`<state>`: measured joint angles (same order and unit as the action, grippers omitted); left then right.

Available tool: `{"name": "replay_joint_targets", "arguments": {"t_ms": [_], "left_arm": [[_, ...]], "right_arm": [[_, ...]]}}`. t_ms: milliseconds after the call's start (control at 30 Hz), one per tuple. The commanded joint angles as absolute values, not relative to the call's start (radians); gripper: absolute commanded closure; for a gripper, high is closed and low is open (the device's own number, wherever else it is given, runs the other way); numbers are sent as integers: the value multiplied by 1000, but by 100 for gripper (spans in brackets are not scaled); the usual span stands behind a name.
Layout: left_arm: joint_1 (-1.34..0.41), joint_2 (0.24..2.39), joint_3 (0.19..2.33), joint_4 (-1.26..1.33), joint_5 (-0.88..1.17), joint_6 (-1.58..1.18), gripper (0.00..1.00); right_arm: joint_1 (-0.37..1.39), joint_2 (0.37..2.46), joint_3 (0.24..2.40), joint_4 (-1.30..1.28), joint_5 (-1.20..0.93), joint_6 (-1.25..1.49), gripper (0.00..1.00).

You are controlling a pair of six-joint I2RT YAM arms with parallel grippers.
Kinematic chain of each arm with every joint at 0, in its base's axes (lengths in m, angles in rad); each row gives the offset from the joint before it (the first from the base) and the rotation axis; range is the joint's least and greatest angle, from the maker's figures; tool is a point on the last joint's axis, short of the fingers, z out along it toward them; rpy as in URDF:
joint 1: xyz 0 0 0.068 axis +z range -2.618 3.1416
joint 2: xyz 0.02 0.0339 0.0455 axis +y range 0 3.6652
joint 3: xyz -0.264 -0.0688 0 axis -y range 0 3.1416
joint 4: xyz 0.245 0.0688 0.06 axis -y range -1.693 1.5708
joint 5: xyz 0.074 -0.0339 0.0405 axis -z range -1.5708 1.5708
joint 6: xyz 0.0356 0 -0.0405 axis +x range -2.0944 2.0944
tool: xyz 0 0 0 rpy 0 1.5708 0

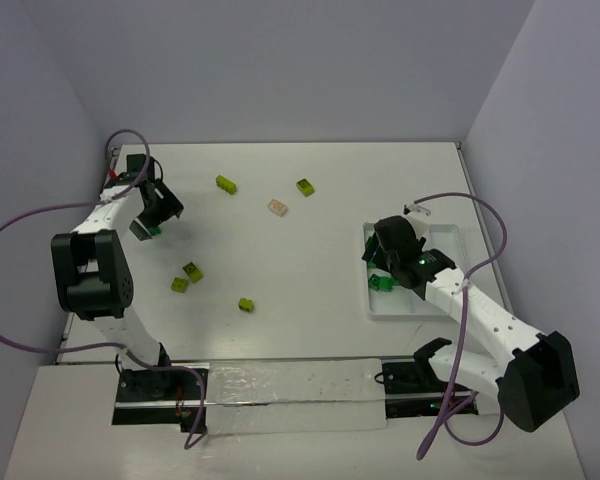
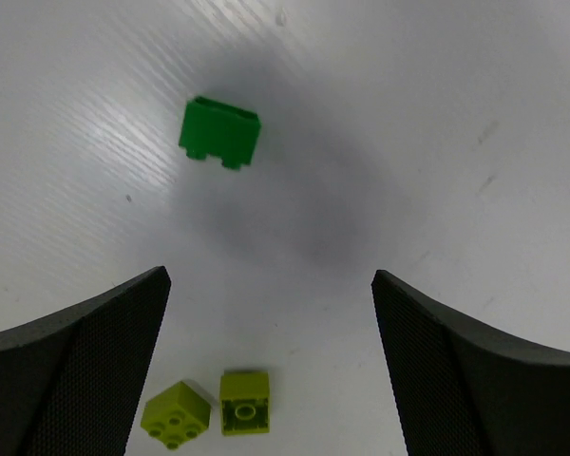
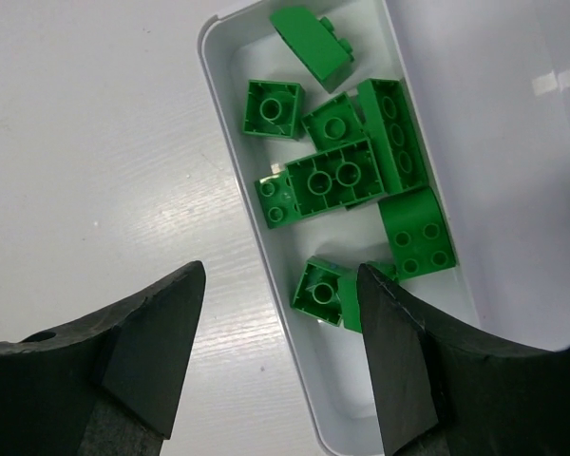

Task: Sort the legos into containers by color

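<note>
Toward the far left corner of the counter (image 1: 320,250), the left gripper (image 2: 268,283) hangs with its jaws spread wide and nothing between them. A lone dark green brick (image 2: 220,133) lies on the bare surface just ahead of it. To take it well, I judge the gripper should ease forward until the brick sits midway between the fingers (image 2: 85,370), turn so the pads meet two flat sides, and drop low before closing. A brick this small, caught on a corner, would likely squirt free. Two yellow-green bricks (image 2: 176,415) (image 2: 244,403) lie just beside each other behind the fingertips, apart from the green one, so they should not get in the way. Further right, three more yellow-green ones (image 1: 225,184) (image 1: 305,187) (image 1: 246,304) and the pale peach brick (image 1: 277,207) lie scattered and unsorted across the middle of the counter. By the right edge sits the white tray (image 3: 230,123). The right gripper (image 3: 277,285) hovers there with its jaws apart and empty, above the compartment nearest the counter's middle. That compartment holds a pile of dark green bricks (image 3: 332,176), and the left arm's brick belongs with them.
</note>
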<state>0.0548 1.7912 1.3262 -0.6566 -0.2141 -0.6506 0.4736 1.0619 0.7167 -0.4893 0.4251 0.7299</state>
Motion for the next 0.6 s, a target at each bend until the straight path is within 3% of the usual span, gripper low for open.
{"name": "replay_joint_targets", "arguments": {"t_ms": [0, 333, 567], "left_arm": [[90, 1872, 1420, -644, -297, -614, 1], [98, 2022, 1504, -628, -349, -517, 2], [97, 2057, 1523, -595, -346, -495, 25]], "right_arm": [[480, 1097, 760, -422, 410, 704, 26], [480, 1155, 754, -369, 373, 700, 25], [481, 1169, 768, -366, 372, 695, 25]]}}
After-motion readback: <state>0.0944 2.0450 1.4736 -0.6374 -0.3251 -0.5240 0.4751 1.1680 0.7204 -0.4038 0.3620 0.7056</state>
